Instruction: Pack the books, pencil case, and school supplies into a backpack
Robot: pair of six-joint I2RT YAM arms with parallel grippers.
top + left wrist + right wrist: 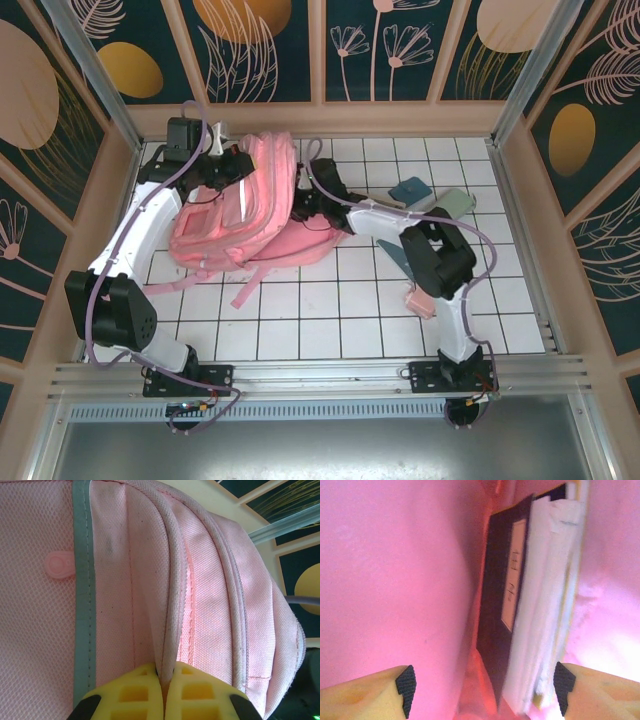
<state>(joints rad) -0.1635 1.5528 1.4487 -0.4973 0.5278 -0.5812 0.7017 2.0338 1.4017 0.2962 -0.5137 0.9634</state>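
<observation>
Well, from above, the pink backpack (250,205) lies toward the far-left corner of the surface (330,320) with the left claw (228,160) at its far edge. A teal pad (410,188), a mint pouch (457,203) and a pink block (420,298) wait nearer the right edge. Through the left wrist camera, that claw is pinched tight on a seam of the backpack, holding the mouth up; I'd say it can soon let go. Through the right wrist camera, the right claw (485,690) stands wide open inside the pink lining, its fingers flanking the books (540,605) without touching them, a navy book (495,580) on the left of the stack. Backing straight out, clear of the pages, looks wisest.
</observation>
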